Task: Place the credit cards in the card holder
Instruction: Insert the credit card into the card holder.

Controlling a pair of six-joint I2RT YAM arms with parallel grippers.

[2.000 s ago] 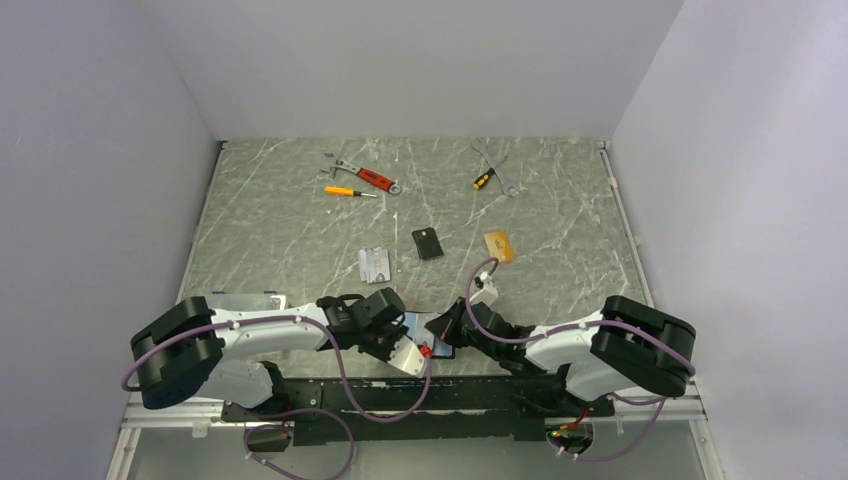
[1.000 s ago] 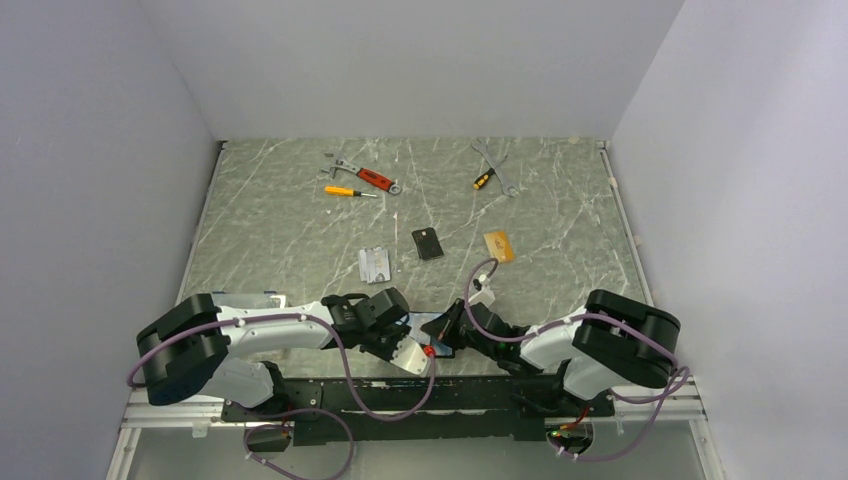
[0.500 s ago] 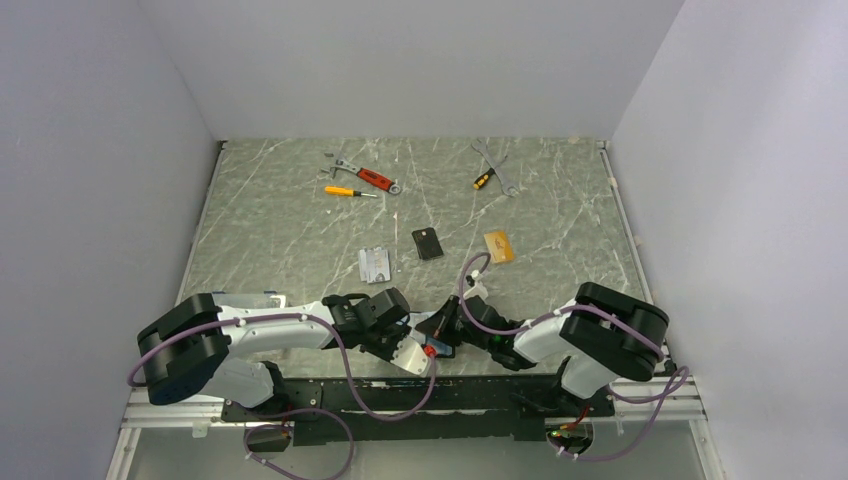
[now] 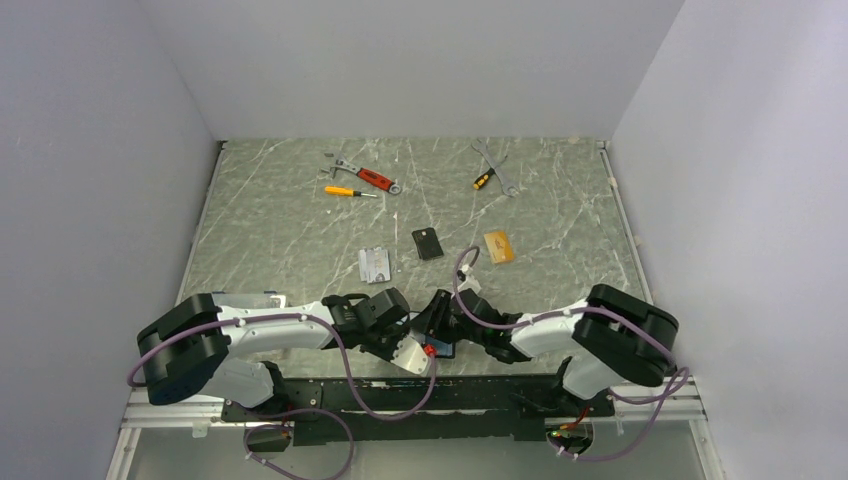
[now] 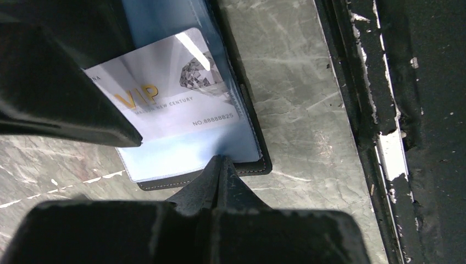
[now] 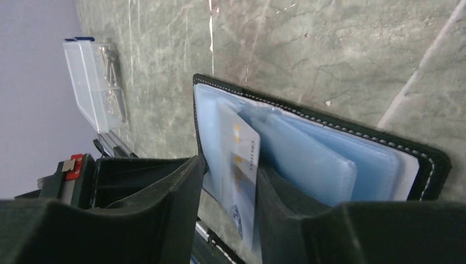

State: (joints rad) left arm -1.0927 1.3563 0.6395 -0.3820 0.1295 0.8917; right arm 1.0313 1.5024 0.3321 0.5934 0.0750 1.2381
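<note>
Right end effector (image 6: 231, 170) stands parted around the silver VIP card (image 6: 244, 148), seemingly part-seated in the card holder (image 6: 428, 165) at lower centre of the top view; left end effector (image 5: 220, 165), closed, presses its edge. Nudge the card fully home before withdrawing straight.

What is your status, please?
Left gripper shut at card holder edge. Right gripper open astride VIP card, partly sleeved. Silver, black, gold cards loose on table. Nothing obstructing.

One credit card (image 5: 165, 93) sits tucked inside the card holder (image 5: 254, 168).
</note>
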